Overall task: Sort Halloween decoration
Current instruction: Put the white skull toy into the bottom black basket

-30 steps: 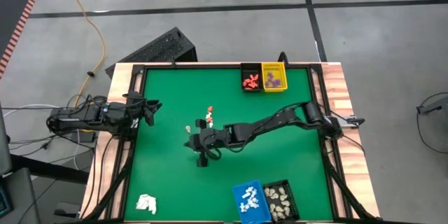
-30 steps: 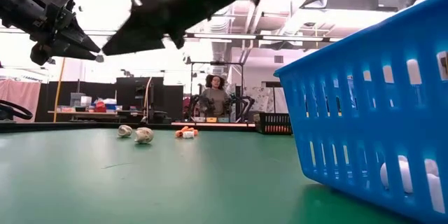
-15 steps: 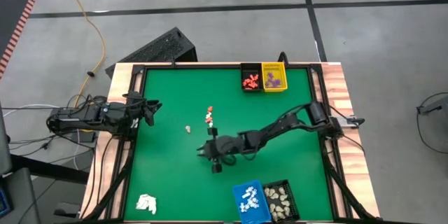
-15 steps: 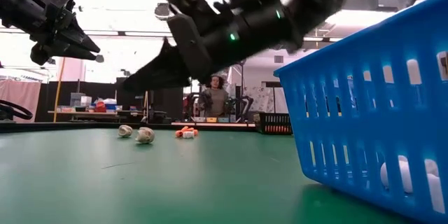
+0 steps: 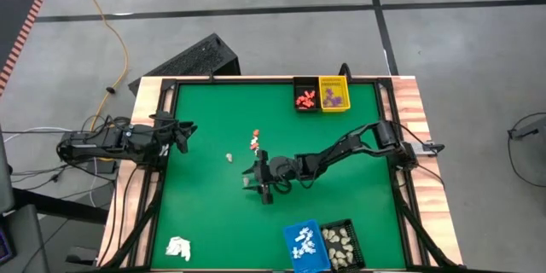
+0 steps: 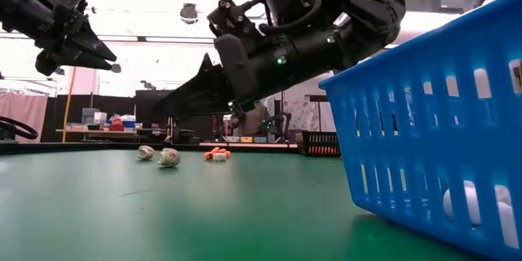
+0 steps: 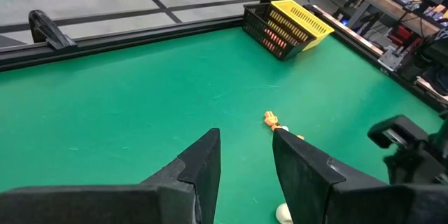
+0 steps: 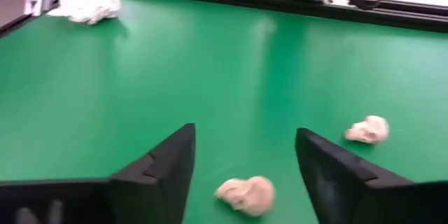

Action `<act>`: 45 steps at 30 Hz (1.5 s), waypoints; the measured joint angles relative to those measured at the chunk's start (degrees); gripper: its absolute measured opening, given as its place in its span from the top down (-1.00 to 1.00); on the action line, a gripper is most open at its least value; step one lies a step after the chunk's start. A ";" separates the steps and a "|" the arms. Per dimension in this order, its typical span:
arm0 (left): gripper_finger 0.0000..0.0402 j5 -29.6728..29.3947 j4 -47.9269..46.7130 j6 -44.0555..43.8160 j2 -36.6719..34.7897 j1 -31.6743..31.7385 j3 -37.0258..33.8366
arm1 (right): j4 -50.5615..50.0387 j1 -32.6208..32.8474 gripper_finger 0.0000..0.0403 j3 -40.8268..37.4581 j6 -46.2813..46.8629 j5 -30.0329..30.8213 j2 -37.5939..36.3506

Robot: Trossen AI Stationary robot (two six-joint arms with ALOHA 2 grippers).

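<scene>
Loose Halloween decoration pieces lie mid-table: an orange and white cluster (image 5: 254, 142), a cream piece (image 5: 229, 157) and a second cream piece (image 8: 245, 194). My right gripper (image 8: 245, 133) hovers open just above the green mat, its fingers standing to either side of the second cream piece without touching it. The other cream piece (image 8: 367, 129) lies farther off. Raised over the table's left edge, my left gripper (image 7: 245, 134) is open and holds nothing.
At the far edge stand a black bin (image 5: 304, 95) with orange pieces and a yellow bin (image 5: 333, 94) with purple ones. At the near edge are a blue basket (image 5: 304, 243) and a black basket (image 5: 339, 241). A white wadded lump (image 5: 177, 247) lies at the near left corner.
My right gripper has sunk toward the mat near the cream pieces, tipping its fingers flatter, and has opened. The pieces on the table have stayed where they were.
</scene>
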 joint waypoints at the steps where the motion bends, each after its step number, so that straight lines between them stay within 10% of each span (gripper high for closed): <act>1: 0.40 -0.02 0.00 0.00 0.00 0.01 0.00 | 0.08 -0.28 -0.27 0.00 0.01 0.00 0.00; 31: 0.40 -0.79 0.00 0.02 0.33 -0.01 -0.02 | 0.68 -1.64 -0.33 3.96 6.51 -0.67 9.96; 45: 0.40 -1.01 -0.11 -0.02 0.28 0.01 -0.02 | -1.79 -1.96 0.33 3.93 8.93 -0.54 10.08</act>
